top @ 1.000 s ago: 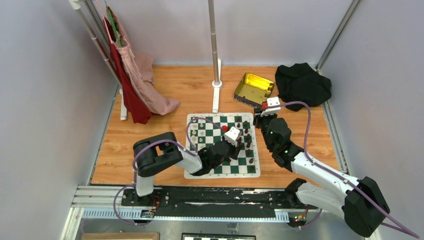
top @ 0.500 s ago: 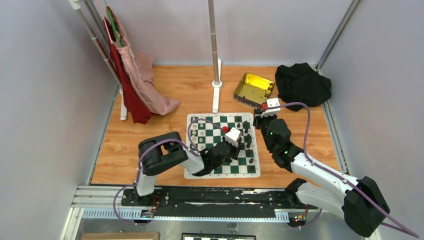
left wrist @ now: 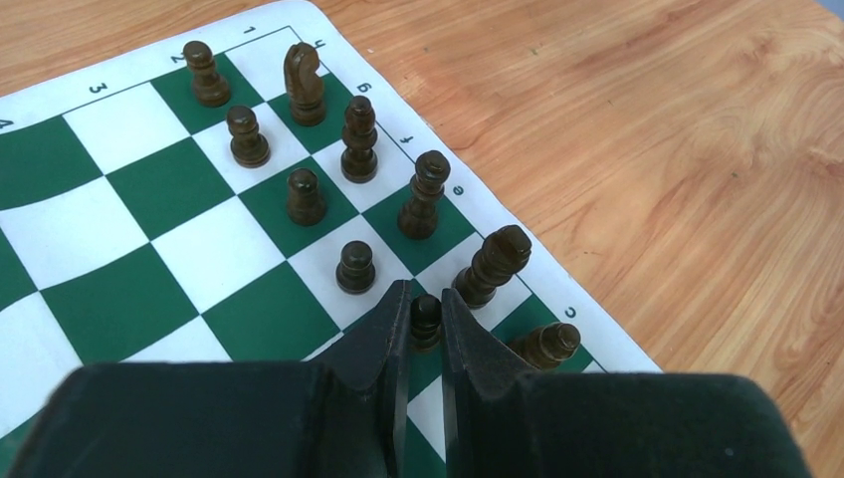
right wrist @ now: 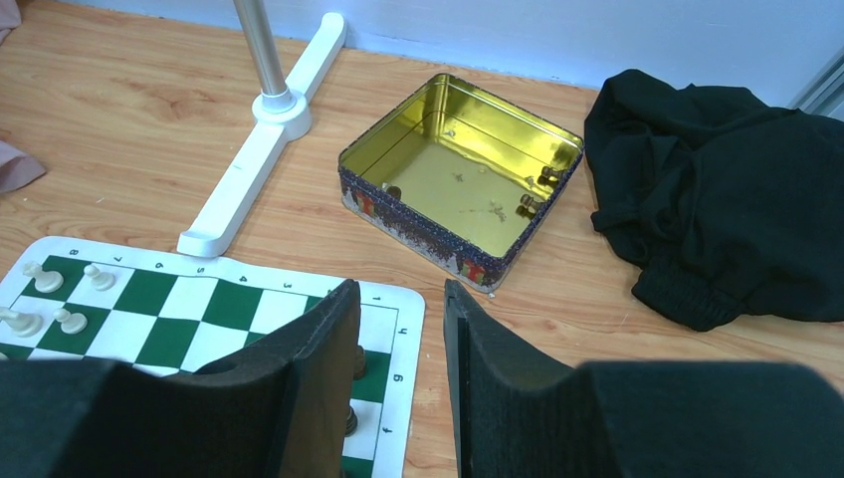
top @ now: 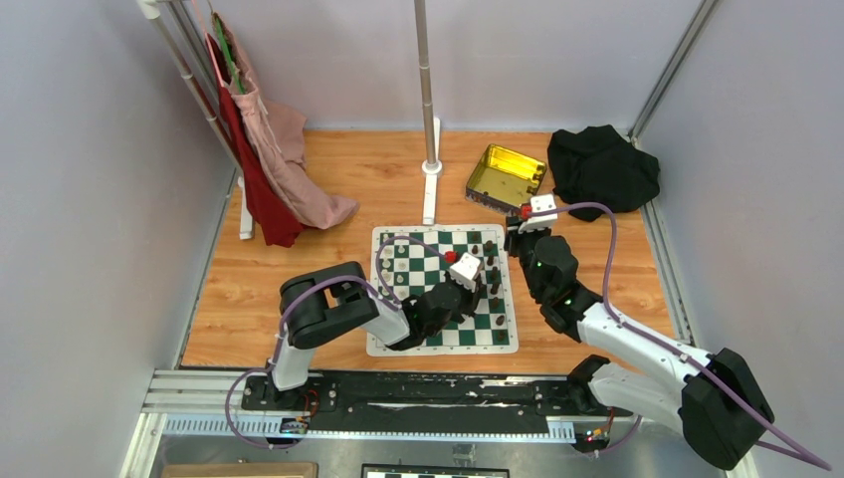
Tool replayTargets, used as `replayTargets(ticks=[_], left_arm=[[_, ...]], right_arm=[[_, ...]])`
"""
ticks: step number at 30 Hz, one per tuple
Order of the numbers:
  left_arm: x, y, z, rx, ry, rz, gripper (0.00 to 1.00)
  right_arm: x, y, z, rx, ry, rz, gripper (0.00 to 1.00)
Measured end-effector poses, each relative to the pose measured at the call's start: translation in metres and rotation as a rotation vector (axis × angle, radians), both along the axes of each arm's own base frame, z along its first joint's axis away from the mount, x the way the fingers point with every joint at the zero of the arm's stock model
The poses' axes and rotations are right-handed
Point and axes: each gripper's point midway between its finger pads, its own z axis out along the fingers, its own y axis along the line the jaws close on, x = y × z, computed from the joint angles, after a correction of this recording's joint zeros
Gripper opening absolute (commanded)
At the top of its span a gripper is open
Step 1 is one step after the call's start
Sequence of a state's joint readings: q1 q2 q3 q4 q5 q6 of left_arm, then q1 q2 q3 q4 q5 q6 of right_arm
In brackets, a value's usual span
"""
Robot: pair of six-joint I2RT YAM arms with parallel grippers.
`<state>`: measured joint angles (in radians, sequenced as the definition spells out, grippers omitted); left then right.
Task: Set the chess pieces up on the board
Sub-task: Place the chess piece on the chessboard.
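The flat chessboard (top: 453, 339) of dark green and white squares with a white numbered border lies at the middle of the orange-brown wooden table (top: 299, 259). The left gripper (left wrist: 425, 295) reaches over the board's 3 o'clock side, its black fingers (left wrist: 383, 334) pressed together on a small dark brown pawn (left wrist: 426, 317); the pawn's base is hidden, so I cannot tell whether it stands on the square or hangs above it. The other dark brown chess pieces (left wrist: 355, 267) stand upright in two files along that 3 o'clock edge, a knight (left wrist: 305, 85) among them at the far end; one piece (left wrist: 545, 344) stands at the rim just beside the fingers. Small cream-white chess figures (right wrist: 45, 277) stand on the opposite, 9 o'clock side.

The right gripper (right wrist: 398, 299) hangs over the board's 1 o'clock corner, its jaws spread and pinching nothing. A shiny gold rectangular tin (right wrist: 463, 179) sits open at 1 o'clock from the board, a few small dark bits inside, too small to name. A crumpled black cloth (right wrist: 727, 199) lies at 2 o'clock; a white stand foot with a metal pole (right wrist: 264, 149) sits at 12 o'clock; pink and red garments (top: 269, 159) hang at 10 o'clock.
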<state>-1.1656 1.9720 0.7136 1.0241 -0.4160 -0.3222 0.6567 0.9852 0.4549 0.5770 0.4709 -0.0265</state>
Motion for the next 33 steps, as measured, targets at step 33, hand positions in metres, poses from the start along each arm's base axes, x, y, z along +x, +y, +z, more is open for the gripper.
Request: replayTargets(ticks=[33], left_arm=[[-0.002, 0.016, -0.008, -0.025, 0.015, 0.041, 0.3]], right_arm=[[0.001, 0.002, -0.002, -0.004, 0.007, 0.013, 0.41]])
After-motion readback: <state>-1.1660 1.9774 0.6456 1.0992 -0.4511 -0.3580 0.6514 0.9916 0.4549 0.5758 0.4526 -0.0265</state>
